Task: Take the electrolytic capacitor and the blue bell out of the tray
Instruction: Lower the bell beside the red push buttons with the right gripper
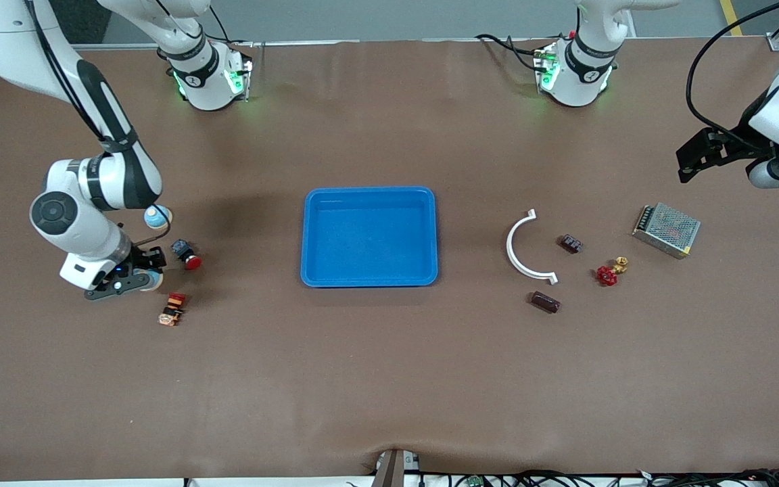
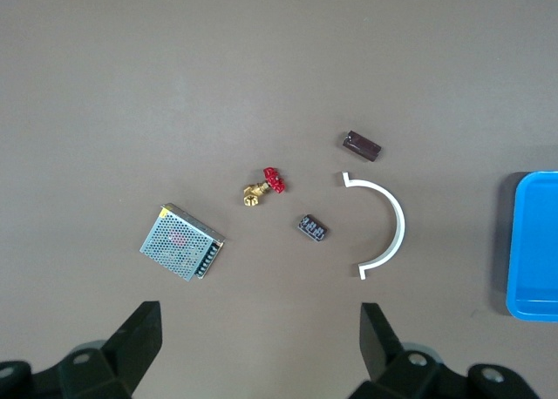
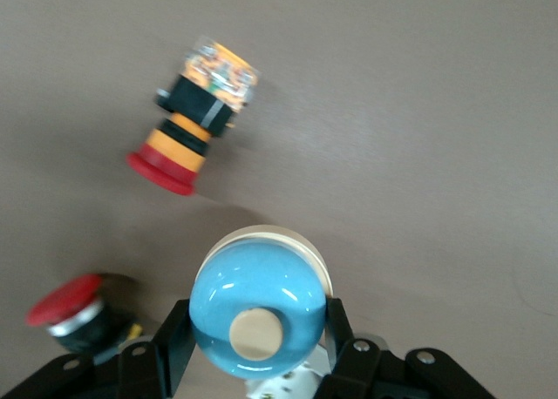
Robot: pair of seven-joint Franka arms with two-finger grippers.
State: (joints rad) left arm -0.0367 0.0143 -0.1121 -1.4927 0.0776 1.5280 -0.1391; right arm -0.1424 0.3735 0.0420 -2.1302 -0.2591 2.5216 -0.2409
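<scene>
Blue and glossy, the bell sits clamped between my right gripper's fingers at the right arm's end of the table, low over the brown mat beside a red-capped push button and a red, orange and black banded object. My left gripper waits spread wide and empty above the metal power supply. The dark capacitor lies near the white curved bracket, nearer the front camera.
</scene>
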